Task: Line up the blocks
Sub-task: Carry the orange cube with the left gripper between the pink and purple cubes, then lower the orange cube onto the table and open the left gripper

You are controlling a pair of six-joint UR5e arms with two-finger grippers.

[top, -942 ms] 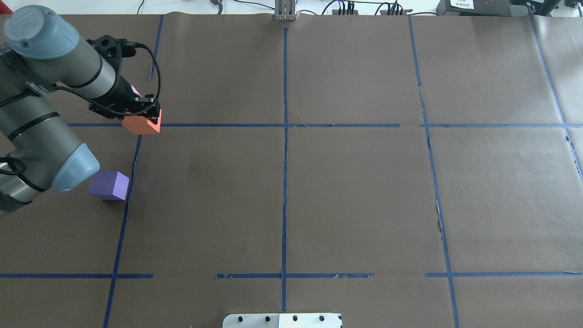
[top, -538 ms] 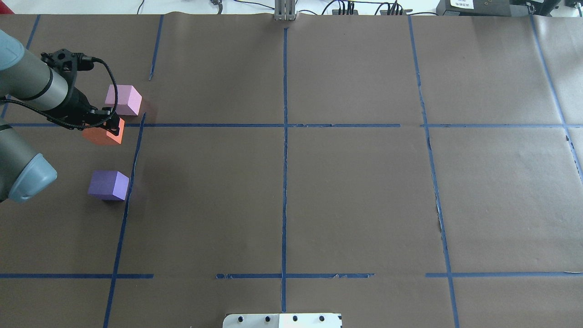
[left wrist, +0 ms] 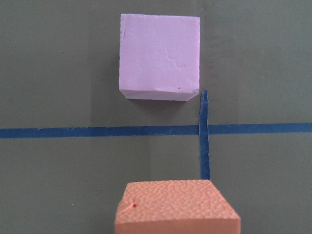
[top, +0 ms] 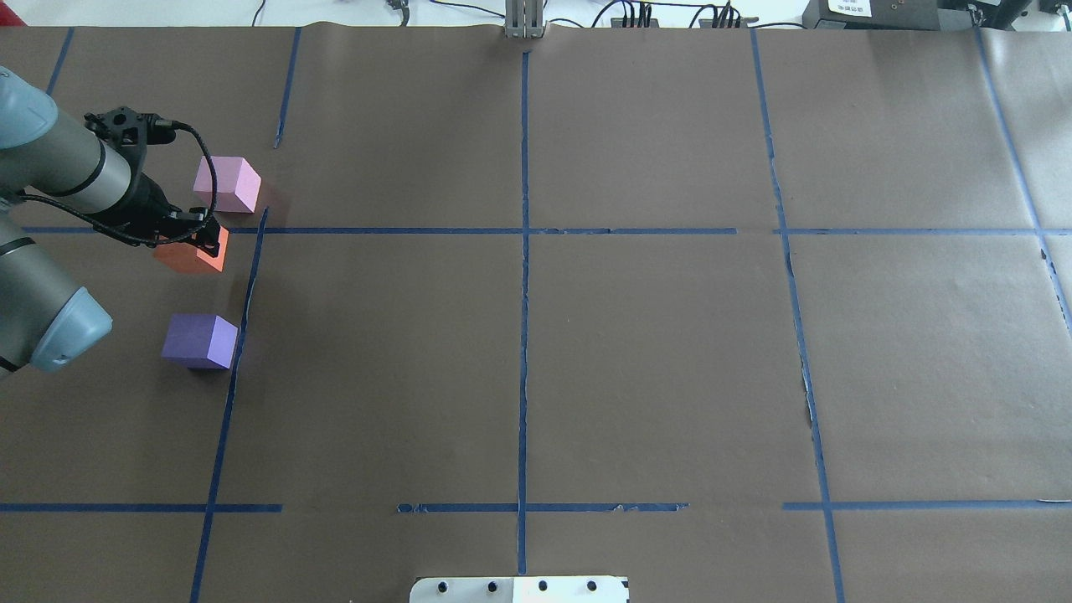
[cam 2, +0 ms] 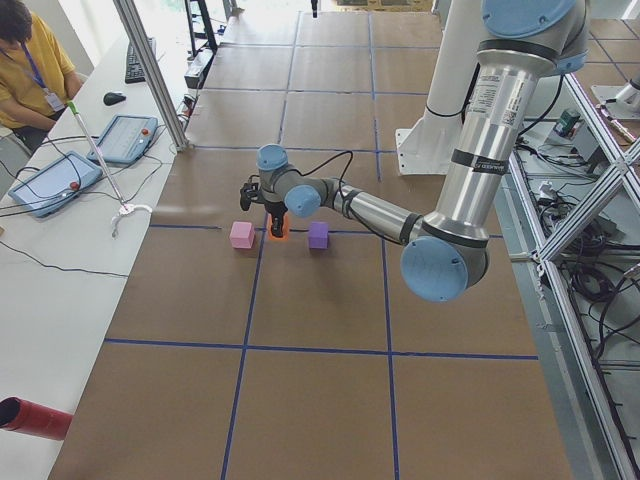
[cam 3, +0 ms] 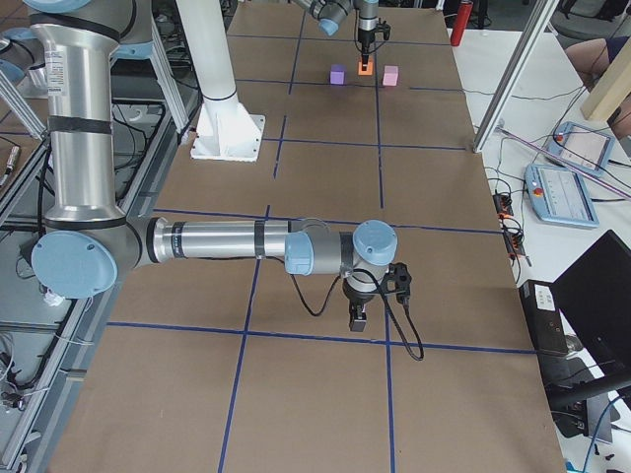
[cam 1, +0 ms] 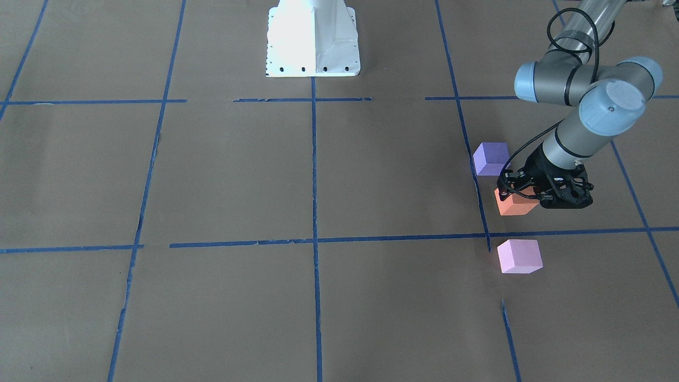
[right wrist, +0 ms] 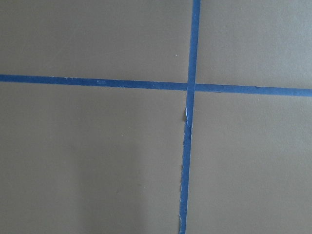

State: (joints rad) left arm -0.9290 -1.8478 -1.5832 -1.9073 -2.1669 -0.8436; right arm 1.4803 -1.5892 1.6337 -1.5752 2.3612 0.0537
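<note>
The robot's left arm [cam 1: 570, 140] and right arm [cam 3: 217, 241]: silver-grey tubes, pale blue caps [cam 1: 610, 103] at every joint.
At the front view's right, a looping black cable [cam 1: 532, 141] runs to the left arm's black gripper [cam 1: 522, 195], and a screw dots the biggest cap. The right arm shows black bands; the white base [cam 1: 313, 42], top centre, has a row of bolt holes.

— Blocks, counted?
— Three, at the overhead frame's left edge: one orange block [top: 188, 258], one purple block [top: 201, 340] below, one pink block [top: 226, 184] above.
— Robot arms?
— Two: left arm [top: 50, 163] at far left, right arm [cam 3: 217, 241] across the middle of the right-side view.
</note>
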